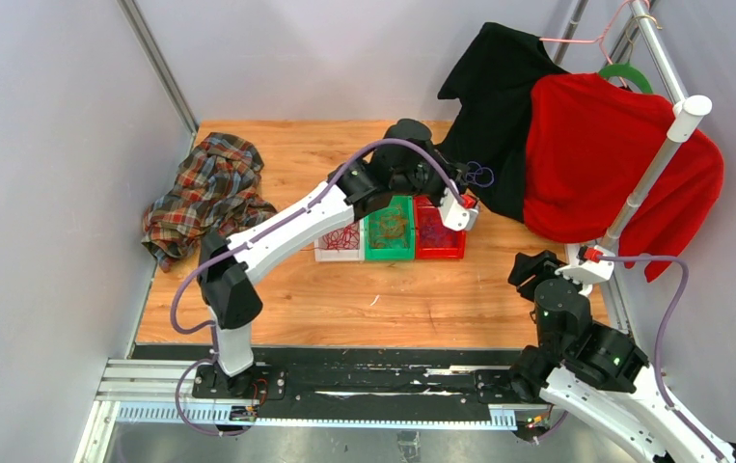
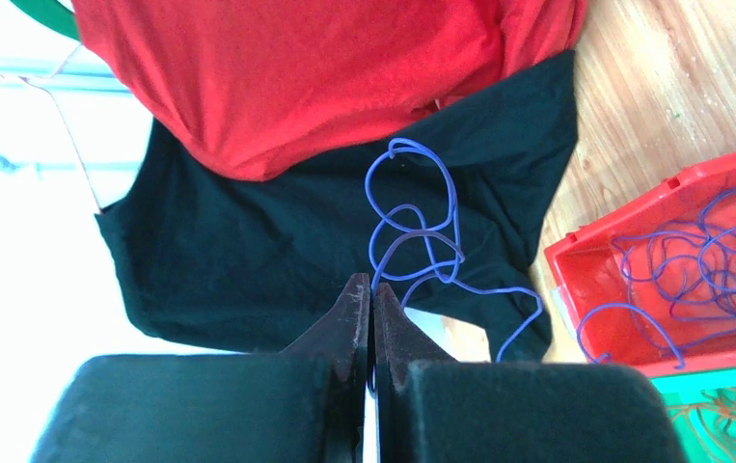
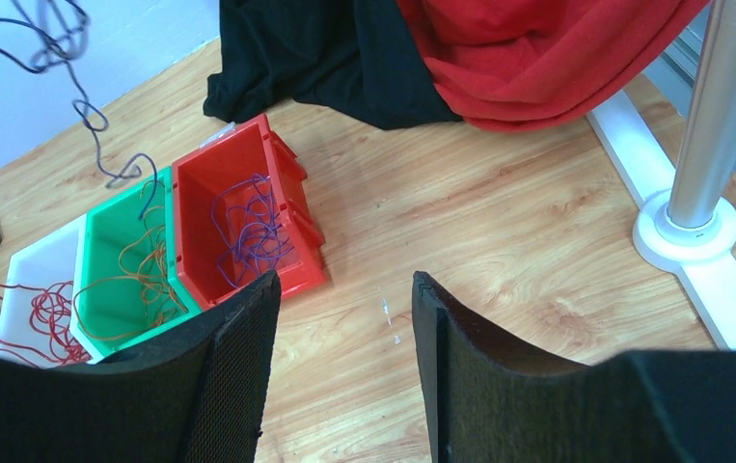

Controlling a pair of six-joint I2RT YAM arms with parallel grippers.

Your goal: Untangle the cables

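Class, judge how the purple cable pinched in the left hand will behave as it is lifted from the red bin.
Probably floppy: the purple cable sags in loose loops from the left hand. Likely light, being so thin. It may drag tangled strands from the red bin.

Robot lab cell, no question: wooden table (image 1: 393, 299) walled in by plain grey panels (image 1: 45, 193) on aluminium posts (image 1: 158, 60), two robot arms (image 1: 282, 230) bolted to a black rail (image 1: 364, 384) at the table's near edge, and a white garment stand (image 1: 653, 174) on its right side, hangers (image 1: 634, 75) loaded.
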